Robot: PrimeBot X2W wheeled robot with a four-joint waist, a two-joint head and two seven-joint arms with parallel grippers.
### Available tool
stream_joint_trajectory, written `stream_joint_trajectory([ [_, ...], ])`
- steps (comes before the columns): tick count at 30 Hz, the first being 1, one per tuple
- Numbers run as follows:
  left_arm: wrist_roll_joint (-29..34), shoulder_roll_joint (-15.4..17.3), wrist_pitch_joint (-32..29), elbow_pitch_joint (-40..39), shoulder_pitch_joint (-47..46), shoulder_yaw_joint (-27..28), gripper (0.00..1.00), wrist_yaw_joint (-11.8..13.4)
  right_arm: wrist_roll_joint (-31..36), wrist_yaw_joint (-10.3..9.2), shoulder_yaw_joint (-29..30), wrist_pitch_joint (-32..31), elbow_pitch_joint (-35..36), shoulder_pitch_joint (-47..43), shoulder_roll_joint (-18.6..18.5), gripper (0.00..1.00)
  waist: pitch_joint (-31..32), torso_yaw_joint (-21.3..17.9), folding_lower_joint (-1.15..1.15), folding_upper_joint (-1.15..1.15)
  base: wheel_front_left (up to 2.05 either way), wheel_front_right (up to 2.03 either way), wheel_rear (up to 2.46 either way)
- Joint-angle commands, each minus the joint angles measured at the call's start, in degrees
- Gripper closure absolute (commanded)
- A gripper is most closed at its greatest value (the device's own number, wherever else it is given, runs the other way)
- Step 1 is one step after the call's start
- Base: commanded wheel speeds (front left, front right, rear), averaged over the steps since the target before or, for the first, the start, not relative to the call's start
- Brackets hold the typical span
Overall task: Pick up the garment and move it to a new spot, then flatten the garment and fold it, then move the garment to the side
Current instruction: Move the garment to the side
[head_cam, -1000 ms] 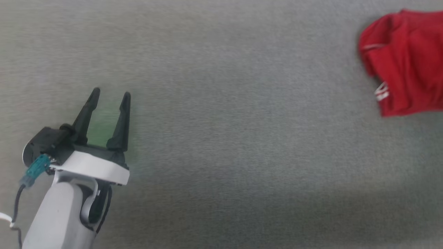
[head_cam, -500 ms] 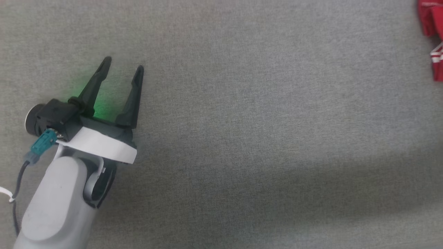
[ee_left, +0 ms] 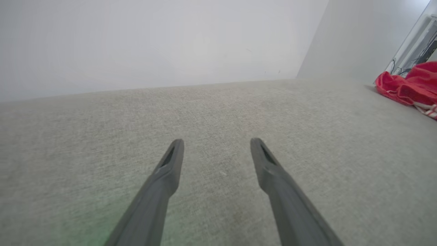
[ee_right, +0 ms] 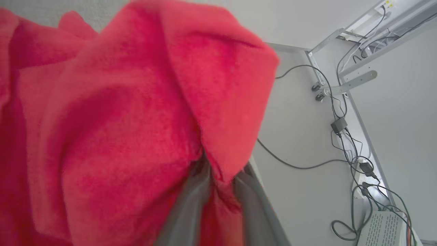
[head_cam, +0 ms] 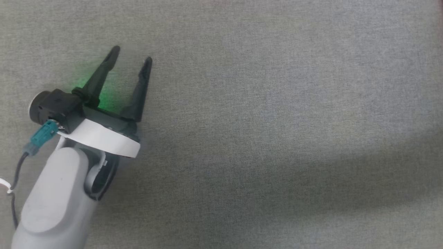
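**Left gripper spread over bare surface; right gripper pinching garment**

Left gripper [head_cam: 132, 54] hangs over the grey surface [head_cam: 277, 103] with its two tapered dark fingers spread wide and nothing between them. A green glow [head_cam: 104, 90] lies on the weave near their roots, and a white band [head_cam: 104, 138] and a teal connector [head_cam: 39, 136] sit at the wrist.

The left wrist view adds what the head view lacks: a pale wall [ee_left: 136, 41] behind the surface, and the garment [ee_left: 409, 85] heaped at the far right, well apart from this gripper.

The right wrist view gives the garment close up. Red, soft and blurred, it drapes in thick folds over the right gripper [ee_right: 220, 191]. The fingers [ee_right: 252, 205] stand close together and pinch a bunched fold. Beyond the cloth are a white frame and loose dark cables [ee_right: 341, 136].

Earlier head pictures carried the red cloth at their right edge. The whole picture has shifted since, so the camera has turned. The left fingers are spread as before.
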State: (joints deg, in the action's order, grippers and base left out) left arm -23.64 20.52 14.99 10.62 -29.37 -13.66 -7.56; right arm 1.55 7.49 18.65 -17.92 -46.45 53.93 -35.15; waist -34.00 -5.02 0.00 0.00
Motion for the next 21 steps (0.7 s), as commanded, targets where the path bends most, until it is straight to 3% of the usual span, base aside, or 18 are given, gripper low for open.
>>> stream_joint_trajectory([
  [1,0.0,0.7,0.2,0.7,0.3,1.0,0.00,0.2,1.1,0.00,0.7,1.2,-1.1,1.3,0.7,0.00,0.3,0.2,0.00,0.00,0.00,0.00,0.00],
  [8,0.0,-0.4,0.2,-1.2,1.8,3.9,0.00,0.1,3.5,-0.01,0.7,4.4,-3.6,3.9,2.2,0.00,2.9,0.2,0.00,0.00,0.00,0.00,0.00],
  [21,-1.5,-2.0,0.2,-2.9,8.2,9.4,0.00,0.1,-2.0,-0.01,-5.0,13.7,-6.2,3.8,6.6,0.00,11.7,0.8,0.00,0.00,0.00,0.00,0.00],
])
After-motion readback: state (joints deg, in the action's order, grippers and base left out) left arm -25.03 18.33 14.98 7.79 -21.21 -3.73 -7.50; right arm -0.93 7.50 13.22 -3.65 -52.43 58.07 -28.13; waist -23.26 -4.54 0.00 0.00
